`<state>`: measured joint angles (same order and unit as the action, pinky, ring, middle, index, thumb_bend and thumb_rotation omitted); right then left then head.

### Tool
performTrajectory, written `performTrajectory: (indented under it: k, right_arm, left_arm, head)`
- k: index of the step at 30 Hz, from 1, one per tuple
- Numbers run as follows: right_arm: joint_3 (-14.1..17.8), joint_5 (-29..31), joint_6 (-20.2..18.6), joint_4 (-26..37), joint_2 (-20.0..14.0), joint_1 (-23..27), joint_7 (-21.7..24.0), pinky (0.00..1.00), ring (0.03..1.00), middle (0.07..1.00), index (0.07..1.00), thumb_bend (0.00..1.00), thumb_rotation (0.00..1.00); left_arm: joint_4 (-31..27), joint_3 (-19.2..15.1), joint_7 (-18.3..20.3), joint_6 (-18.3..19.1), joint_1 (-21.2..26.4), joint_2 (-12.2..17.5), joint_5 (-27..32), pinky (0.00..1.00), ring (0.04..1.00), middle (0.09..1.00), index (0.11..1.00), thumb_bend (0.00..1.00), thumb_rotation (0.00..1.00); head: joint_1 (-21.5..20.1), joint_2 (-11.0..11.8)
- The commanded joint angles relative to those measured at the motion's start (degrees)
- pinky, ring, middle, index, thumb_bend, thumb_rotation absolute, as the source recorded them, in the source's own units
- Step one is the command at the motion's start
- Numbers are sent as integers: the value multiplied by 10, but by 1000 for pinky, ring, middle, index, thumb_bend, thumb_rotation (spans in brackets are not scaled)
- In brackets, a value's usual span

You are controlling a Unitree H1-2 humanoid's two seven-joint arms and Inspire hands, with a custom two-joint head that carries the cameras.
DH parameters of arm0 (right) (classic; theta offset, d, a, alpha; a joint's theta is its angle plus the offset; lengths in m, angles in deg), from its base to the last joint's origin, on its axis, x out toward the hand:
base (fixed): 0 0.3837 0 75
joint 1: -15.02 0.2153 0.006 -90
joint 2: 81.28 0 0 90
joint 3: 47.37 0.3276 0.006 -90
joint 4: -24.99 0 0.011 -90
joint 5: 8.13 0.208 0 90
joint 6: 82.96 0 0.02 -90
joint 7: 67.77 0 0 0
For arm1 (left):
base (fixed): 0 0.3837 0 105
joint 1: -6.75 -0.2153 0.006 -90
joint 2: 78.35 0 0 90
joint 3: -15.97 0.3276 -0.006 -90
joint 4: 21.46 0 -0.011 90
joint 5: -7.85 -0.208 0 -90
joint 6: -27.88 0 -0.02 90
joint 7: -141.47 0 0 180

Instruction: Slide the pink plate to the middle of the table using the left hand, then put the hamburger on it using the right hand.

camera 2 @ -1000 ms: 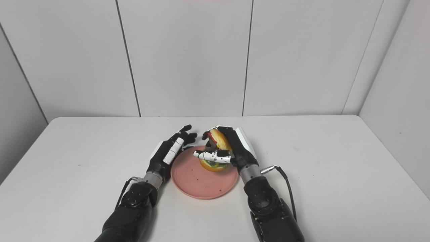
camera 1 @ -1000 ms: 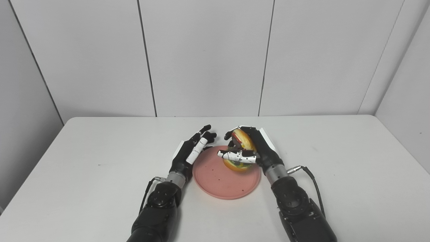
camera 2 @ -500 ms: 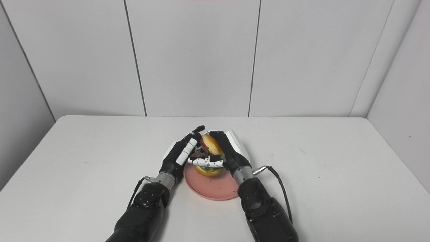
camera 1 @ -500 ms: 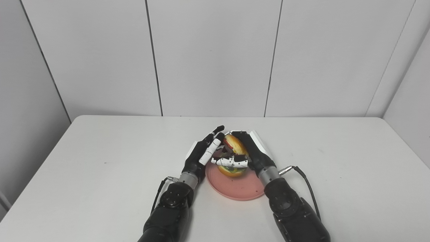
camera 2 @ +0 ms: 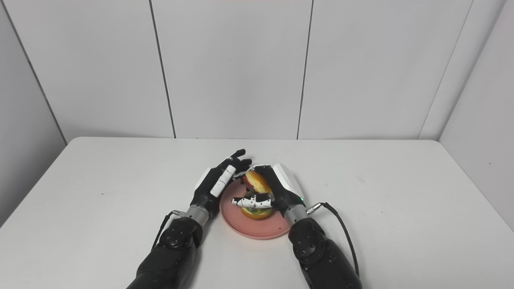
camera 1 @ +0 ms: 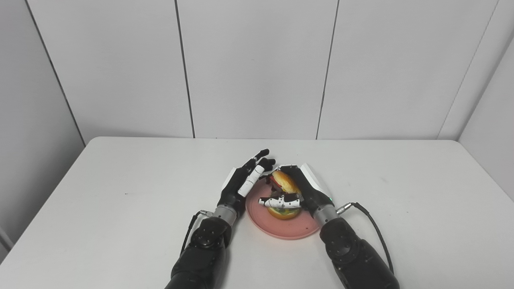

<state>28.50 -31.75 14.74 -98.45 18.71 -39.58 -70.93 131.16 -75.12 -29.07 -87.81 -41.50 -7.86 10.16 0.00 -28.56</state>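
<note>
A white table (camera 1: 120, 192) carries a pink plate (camera 1: 281, 230) near its middle, closer to the front edge than the back wall.

The round pink plate (camera 1: 281, 228) lies flat near the middle of the white table, its surface speckled with a few dark dots. The hamburger (camera 1: 284, 190), golden bun with red and green filling showing, is tipped on its side over the plate; it seems to touch it.
</note>
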Motion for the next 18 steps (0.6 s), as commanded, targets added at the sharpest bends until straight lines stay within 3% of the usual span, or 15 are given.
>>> performTrajectory:
  k: [1, 9, 12, 14, 15, 18]
  right_arm:
    - [1, -4, 27, 11, -6, 31, -10, 260, 312, 381, 477, 504, 166]
    - [2, -8, 31, 9, -24, 29, -8, 292, 344, 410, 480, 503, 171]
    - [-4, -12, 30, 8, -32, 29, -1, 407, 462, 512, 487, 504, 182]
    - [-15, -30, 23, 13, -39, 28, -1, 540, 617, 650, 609, 787, 629]
    - [-20, -38, 16, 21, -42, 26, 3, 547, 625, 657, 616, 802, 652]
    - [-30, -50, 5, 40, -49, 21, 13, 812, 836, 808, 738, 920, 810]
  left_arm:
    - [22, 1, 6, -12, -49, -2, 5, 779, 865, 822, 856, 952, 810]
    - [24, -1, 11, -12, -48, -4, 7, 779, 860, 822, 862, 939, 792]
    - [24, -1, 13, -12, -47, -4, 7, 790, 863, 827, 871, 941, 797]
    - [24, -1, 14, -12, -47, -5, 8, 785, 861, 820, 871, 943, 797]
    - [22, 0, 12, -11, -47, -4, 5, 785, 860, 820, 871, 943, 797]
    - [21, 2, 8, -10, -47, -4, 3, 768, 862, 824, 866, 952, 805]
  head:
    - [-2, -3]
    - [-10, -7]
    - [-10, -7]
    - [-10, -9]
    - [-9, -10]
    - [-8, -12]
